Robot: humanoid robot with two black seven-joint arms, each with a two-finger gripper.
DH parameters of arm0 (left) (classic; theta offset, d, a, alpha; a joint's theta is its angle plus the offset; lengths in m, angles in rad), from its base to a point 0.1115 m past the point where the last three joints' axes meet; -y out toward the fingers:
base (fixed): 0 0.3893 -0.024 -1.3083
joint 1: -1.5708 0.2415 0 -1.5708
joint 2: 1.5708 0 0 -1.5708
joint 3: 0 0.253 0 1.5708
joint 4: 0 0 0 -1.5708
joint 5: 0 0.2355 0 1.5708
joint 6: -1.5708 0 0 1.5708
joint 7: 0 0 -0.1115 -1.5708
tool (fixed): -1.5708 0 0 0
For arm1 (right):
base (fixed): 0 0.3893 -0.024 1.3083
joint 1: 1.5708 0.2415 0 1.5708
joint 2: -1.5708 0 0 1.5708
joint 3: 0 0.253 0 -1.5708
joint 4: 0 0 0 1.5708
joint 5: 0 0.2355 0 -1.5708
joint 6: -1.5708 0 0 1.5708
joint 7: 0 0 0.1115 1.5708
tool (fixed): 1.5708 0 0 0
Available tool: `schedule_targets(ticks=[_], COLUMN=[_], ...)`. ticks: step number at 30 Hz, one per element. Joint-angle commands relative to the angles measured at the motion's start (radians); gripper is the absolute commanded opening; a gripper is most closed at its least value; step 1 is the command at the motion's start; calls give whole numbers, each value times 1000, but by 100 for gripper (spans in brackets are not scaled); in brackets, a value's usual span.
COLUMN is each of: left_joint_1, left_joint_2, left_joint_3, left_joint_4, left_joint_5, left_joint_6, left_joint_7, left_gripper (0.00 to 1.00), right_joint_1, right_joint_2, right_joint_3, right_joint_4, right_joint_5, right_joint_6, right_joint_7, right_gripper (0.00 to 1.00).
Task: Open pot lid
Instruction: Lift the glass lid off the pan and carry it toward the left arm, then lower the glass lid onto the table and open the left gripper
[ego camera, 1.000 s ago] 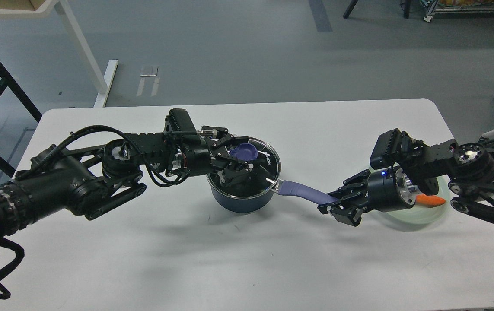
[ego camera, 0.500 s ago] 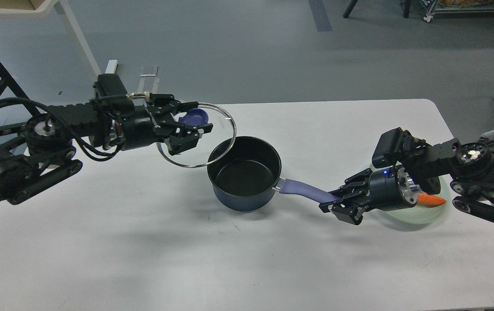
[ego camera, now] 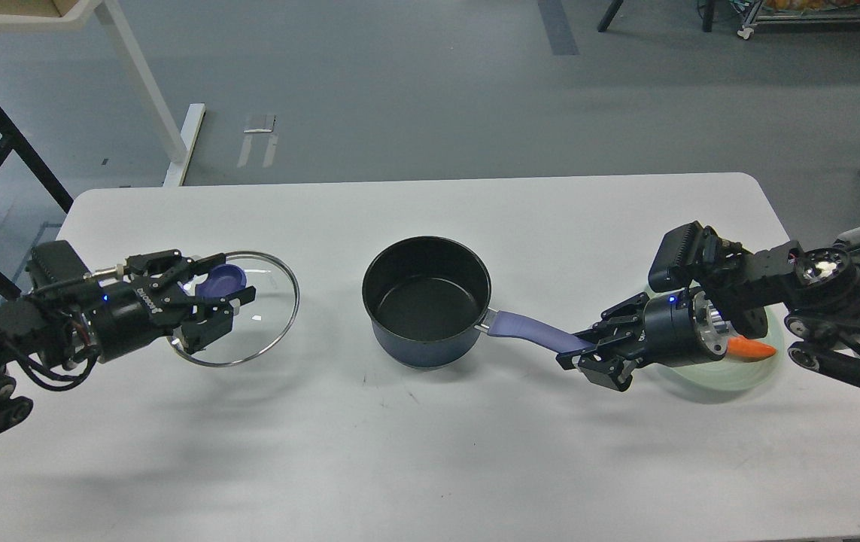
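A dark blue pot (ego camera: 426, 312) stands open at the middle of the white table (ego camera: 430, 452), its black inside bare. Its purple handle (ego camera: 531, 333) points right. My right gripper (ego camera: 588, 354) is shut on the end of that handle. The glass lid (ego camera: 264, 316) with a purple knob (ego camera: 220, 282) is at the left, well away from the pot, low over the table. My left gripper (ego camera: 208, 297) is shut on the knob and holds the lid.
A pale green plate (ego camera: 746, 373) with an orange carrot (ego camera: 752, 349) lies at the right, partly behind my right wrist. A black frame and white table legs stand on the floor at the far left.
My left gripper has lifted the lid off the pot and carried it left over the table. My right gripper has stayed on the handle.
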Motion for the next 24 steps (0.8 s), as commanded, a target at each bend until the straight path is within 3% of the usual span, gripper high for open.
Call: schedule_targets(ticks=[1, 15, 24], left_joint_1=[29, 45, 49], left_joint_2=[-6, -39, -39], left_joint_3=[6, 66, 70], left_joint_4=[68, 156, 161], left_joint_5=[4, 4, 3], left_joint_6=[18, 18, 18], left_joint_7=[0, 0, 0], left_gripper=[36, 41, 60], right_joint_1=[0, -2, -2], right_joint_2=[4, 6, 4], right_joint_3=[0, 0, 0], right_joint_4=[0, 0, 2], right_joint_5=[0, 0, 0], right_joint_6=[0, 0, 0], right_joint_7=[0, 0, 0], right_gripper=[33, 33, 33])
